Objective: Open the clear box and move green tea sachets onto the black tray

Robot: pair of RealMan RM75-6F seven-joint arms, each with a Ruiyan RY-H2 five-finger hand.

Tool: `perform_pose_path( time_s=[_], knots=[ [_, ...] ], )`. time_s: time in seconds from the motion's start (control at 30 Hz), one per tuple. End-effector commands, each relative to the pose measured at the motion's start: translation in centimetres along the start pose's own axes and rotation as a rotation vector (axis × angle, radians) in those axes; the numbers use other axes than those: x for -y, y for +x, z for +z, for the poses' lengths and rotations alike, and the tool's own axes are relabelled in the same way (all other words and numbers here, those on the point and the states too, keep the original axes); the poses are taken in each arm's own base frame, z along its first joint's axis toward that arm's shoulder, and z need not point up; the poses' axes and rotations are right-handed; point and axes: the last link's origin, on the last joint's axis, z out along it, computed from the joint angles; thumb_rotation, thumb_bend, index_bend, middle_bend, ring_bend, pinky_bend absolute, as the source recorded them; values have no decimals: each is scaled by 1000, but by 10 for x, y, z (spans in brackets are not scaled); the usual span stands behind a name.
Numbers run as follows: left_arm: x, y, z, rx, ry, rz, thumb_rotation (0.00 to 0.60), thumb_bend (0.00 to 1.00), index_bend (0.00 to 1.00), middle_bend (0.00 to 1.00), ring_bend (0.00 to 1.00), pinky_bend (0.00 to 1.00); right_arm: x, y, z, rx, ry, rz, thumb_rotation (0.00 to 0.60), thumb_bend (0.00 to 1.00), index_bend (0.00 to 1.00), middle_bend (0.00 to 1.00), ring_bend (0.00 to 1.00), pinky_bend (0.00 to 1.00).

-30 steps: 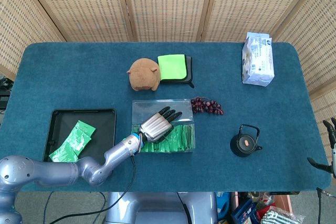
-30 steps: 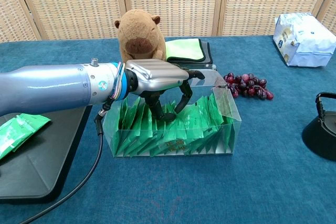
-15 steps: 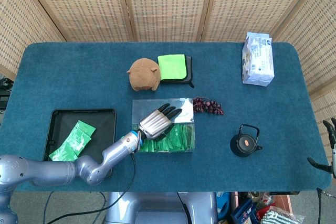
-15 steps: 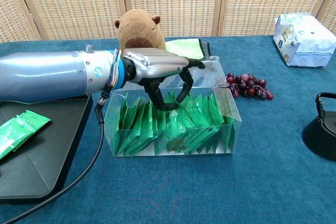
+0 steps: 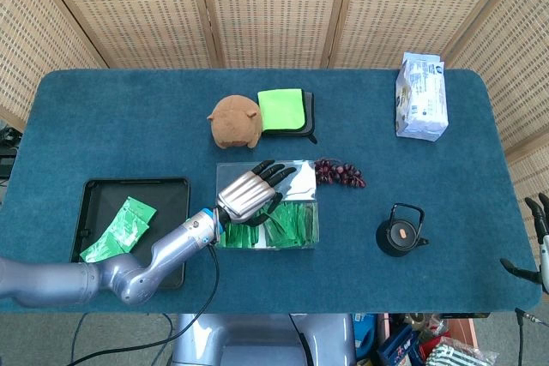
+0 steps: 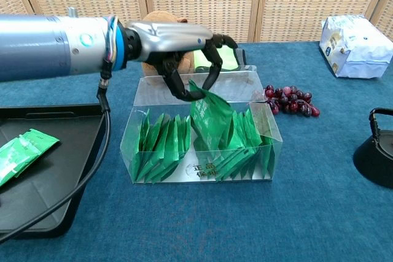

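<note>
The left hand [image 6: 184, 50] is pinching a green tea sachet [image 6: 210, 115] above the clear box [image 6: 202, 128] — two sachets [image 5: 120, 229] are lying on the black tray [image 5: 99, 190].

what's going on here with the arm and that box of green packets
The robot's left hand pinches one green tea sachet by its top corner, lifted partly out of the open clear box, where many more sachets stand in rows. A few sachets already lie on the black tray to the left. The right hand sits idle at the table's right edge, holding nothing.
</note>
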Motion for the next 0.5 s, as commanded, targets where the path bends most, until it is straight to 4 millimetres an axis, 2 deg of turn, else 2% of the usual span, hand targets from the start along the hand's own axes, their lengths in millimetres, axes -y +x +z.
perform_pose_path(
  time_s=[0.03, 0.5],
  knots=[
    [2, 10, -5, -16, 11, -34, 600, 420, 706, 0, 0, 0, 0, 0, 0, 0, 2, -2, 600, 0, 0, 0, 0, 0],
    [4, 35, -25, -62, 8, -84, 600, 420, 708, 0, 0, 0, 4, -1, -3, 0, 15, -8, 600, 0, 0, 0, 0, 0]
  ],
)
